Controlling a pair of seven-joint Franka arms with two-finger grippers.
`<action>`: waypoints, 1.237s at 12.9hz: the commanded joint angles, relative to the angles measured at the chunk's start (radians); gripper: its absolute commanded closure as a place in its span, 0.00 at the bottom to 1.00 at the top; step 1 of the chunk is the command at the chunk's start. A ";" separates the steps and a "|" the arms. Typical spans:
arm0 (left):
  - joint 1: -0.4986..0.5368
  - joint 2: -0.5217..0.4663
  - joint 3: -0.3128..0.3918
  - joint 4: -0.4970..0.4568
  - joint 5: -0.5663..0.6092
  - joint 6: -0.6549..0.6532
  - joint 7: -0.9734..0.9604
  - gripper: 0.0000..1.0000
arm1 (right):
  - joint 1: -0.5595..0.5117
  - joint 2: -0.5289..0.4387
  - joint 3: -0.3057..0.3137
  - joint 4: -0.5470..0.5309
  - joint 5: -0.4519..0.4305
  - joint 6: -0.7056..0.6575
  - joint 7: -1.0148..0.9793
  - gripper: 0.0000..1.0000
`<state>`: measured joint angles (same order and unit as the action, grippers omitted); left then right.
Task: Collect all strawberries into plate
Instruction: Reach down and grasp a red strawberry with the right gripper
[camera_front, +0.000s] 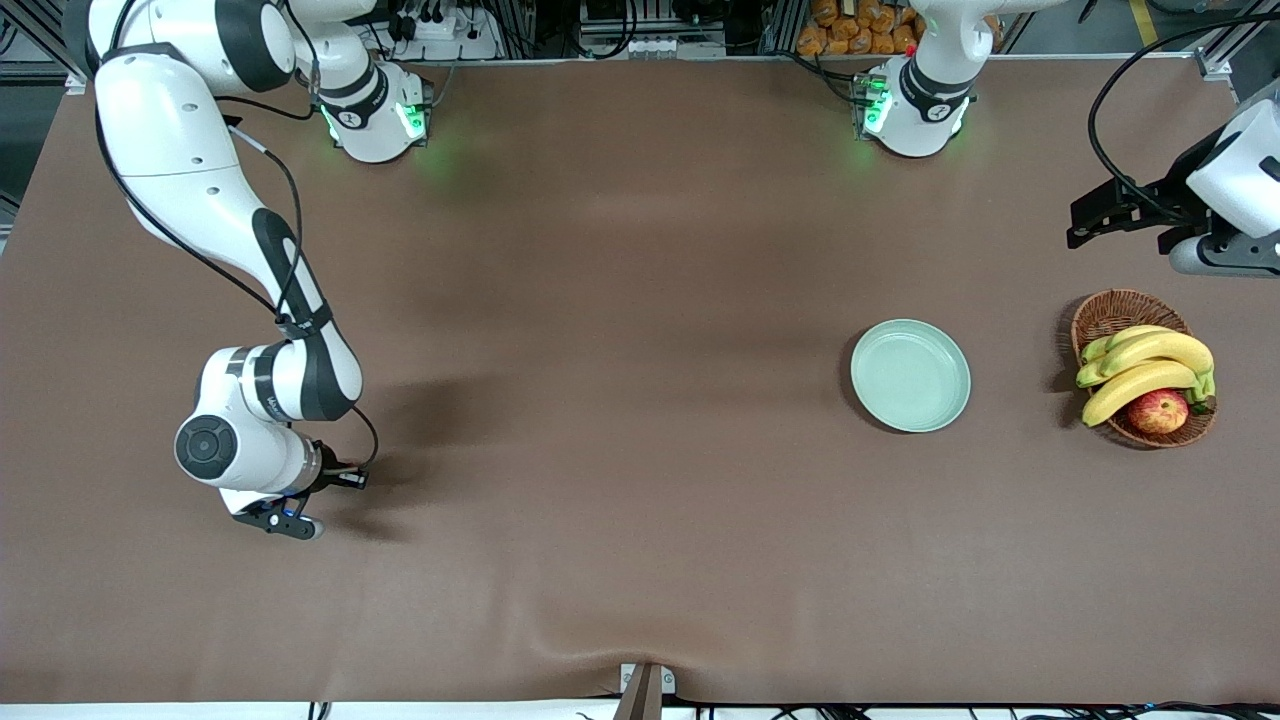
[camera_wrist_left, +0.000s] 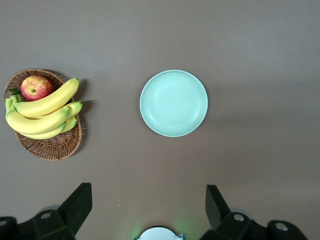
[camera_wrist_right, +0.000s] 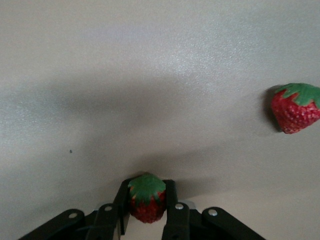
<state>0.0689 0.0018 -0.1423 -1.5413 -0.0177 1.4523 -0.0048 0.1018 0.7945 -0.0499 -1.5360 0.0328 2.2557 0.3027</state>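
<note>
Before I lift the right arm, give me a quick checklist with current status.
1. Right gripper shut on a strawberry: ok.
2. Berry centred between the fingers: ok.
3. Second strawberry lies apart from the grasp: ok.
4. Plate bare and ready: ok.
5. Left gripper open, waiting above the plate, may crowd the drop: not ok.
6. Third strawberry located: cannot tell.

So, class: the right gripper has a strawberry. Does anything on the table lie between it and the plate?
Nothing visible does. The right gripper is shut on a strawberry at the right arm's end of the table; bare brown table runs from there to the plate. The fruit basket sits past the plate, toward the left arm's end.
</note>
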 joint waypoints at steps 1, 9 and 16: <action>-0.001 -0.008 -0.002 0.004 -0.002 0.008 -0.014 0.00 | 0.002 -0.029 0.013 -0.006 0.009 -0.050 -0.005 0.84; 0.000 -0.008 -0.002 0.006 -0.002 0.010 -0.012 0.00 | 0.201 -0.078 0.157 0.065 0.007 -0.071 0.007 0.84; 0.000 -0.008 -0.002 0.000 -0.002 0.010 -0.012 0.00 | 0.424 -0.064 0.156 0.065 0.007 0.054 0.124 0.84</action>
<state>0.0687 0.0018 -0.1422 -1.5388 -0.0177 1.4566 -0.0048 0.4954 0.7218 0.1166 -1.4769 0.0328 2.2822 0.3894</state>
